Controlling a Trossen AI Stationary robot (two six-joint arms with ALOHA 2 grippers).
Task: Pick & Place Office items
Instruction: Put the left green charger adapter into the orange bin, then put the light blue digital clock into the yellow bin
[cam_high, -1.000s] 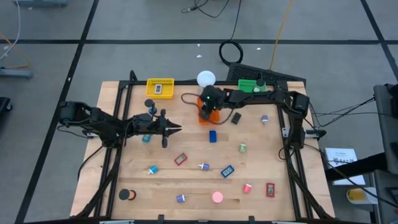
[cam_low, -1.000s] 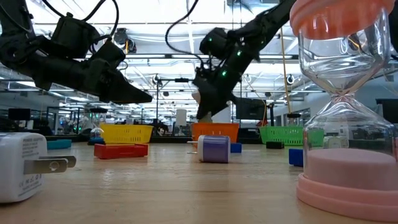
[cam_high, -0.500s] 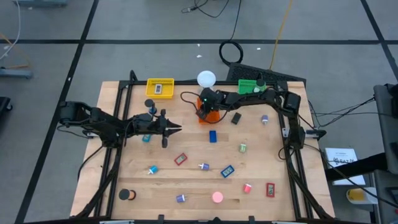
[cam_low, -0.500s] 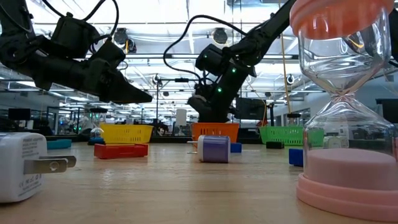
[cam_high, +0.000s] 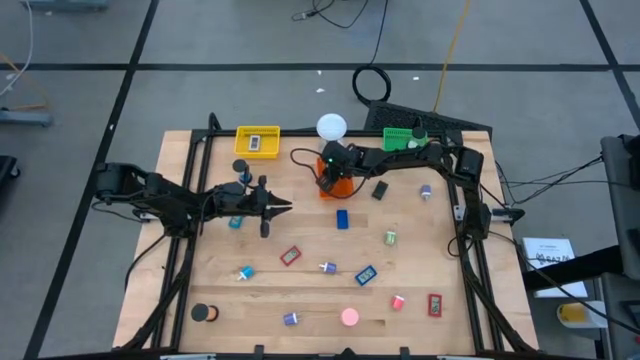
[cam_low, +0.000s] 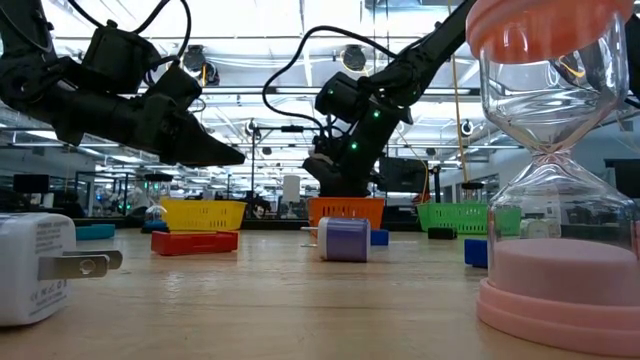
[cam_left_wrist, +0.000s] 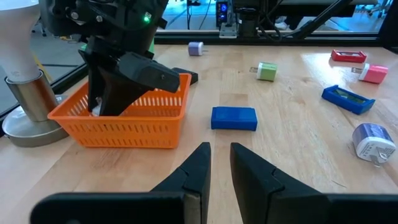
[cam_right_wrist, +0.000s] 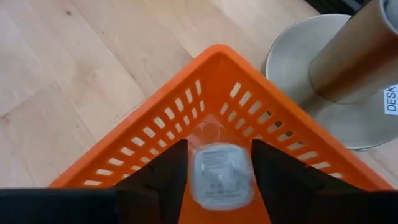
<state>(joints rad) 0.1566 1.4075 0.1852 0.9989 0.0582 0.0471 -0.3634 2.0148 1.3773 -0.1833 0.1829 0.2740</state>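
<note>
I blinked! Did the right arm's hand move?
Yes. The right hand dropped lower into the orange basket and slid toward the white globe lamp.

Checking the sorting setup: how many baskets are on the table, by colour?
Yellow basket: 1
Orange basket: 1
Green basket: 1
Total: 3
</note>
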